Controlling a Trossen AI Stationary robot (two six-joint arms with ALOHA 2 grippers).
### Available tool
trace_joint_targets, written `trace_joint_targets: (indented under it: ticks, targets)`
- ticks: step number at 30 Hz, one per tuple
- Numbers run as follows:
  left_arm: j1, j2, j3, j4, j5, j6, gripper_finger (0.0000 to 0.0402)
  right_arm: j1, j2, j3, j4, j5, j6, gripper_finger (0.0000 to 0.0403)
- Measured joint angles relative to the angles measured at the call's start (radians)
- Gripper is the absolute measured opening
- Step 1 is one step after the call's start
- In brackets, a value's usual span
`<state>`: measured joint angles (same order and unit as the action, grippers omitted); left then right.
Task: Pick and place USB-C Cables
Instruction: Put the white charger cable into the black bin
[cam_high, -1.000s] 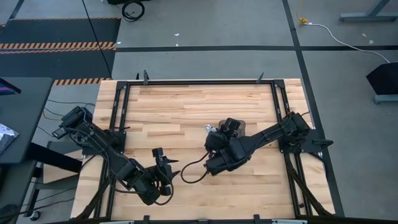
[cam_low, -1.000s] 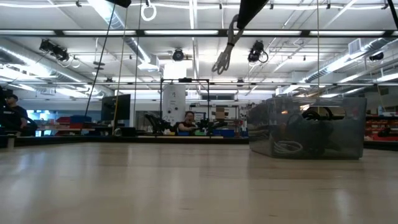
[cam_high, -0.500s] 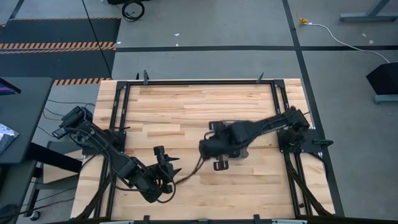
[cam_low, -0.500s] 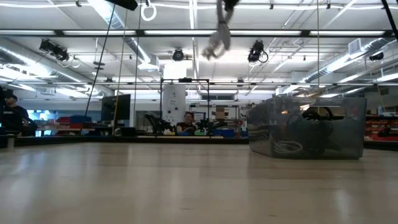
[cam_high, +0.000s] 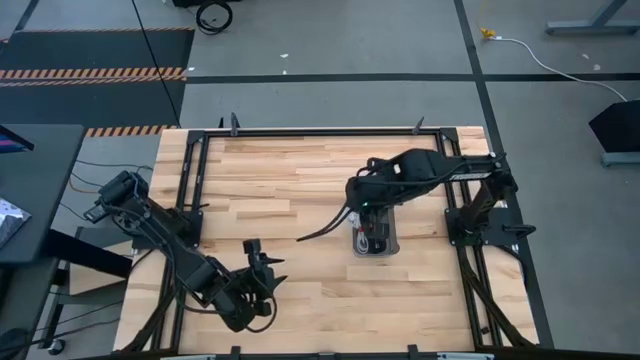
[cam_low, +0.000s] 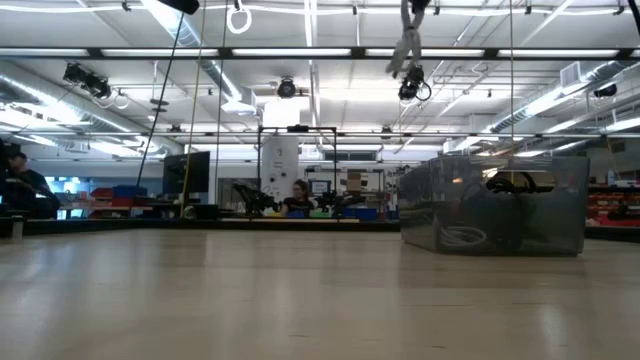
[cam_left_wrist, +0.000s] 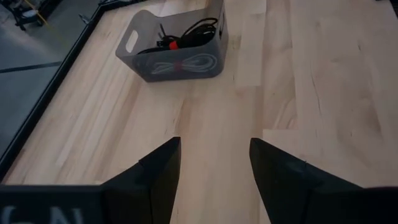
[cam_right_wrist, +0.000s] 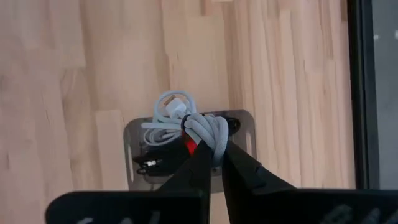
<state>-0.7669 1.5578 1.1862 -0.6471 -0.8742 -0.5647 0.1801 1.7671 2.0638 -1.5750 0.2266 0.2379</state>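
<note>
My right gripper (cam_right_wrist: 213, 148) is shut on a white/silver coiled cable (cam_right_wrist: 202, 130) and hovers high over the grey tray (cam_right_wrist: 132, 138). In the low view this cable (cam_low: 404, 50) dangles near the ceiling line, far above the tray (cam_low: 560, 235). The tray (cam_high: 373, 254) stands on the table's right half. Inside it lie black coils and a white coil with red ties (cam_left_wrist: 180, 62). My left gripper (cam_left_wrist: 214, 155) is open and touches nothing. It waits near the table's near-left edge (cam_high: 262, 270), pointing toward the tray (cam_left_wrist: 134, 43). My right gripper pinches the white/silver cable's bundled grey loops (cam_right_wrist: 208, 134) between its two fingers, coming from above and pointing down. The coil is lifted clear and hangs below the fingers. Its white plug end (cam_right_wrist: 176, 109) sticks out to one side.
A black metal frame (cam_high: 320, 131) borders the wooden table top (cam_high: 280, 190), with bare wood left of the tray. Beyond the far edge the low view shows a workshop with a seated person (cam_low: 299, 195) and another person (cam_low: 20, 185) at the left.
My right gripper has moved the white/silver cable only slightly sideways over the table's middle. It has risen, and it now stands over the tray, which the arm still partly covers in the high view. The cable has stayed hanging from the shut fingers throughout.
</note>
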Motion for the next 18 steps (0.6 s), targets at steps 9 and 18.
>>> trace_joint_targets:
  ticks: [9, 18]
  targets:
    - [-0.006, 0.000, 0.000, -0.002, 0.000, -0.034, 0.0199, 0.018, -0.006, -0.311, 0.004, 0.026, 0.103, 0.0021]
    - [-0.006, 0.000, 0.000, -0.001, 0.000, -0.056, 0.0199, 0.065, -0.007, -0.570, 0.004, 0.258, 0.359, 0.0024]
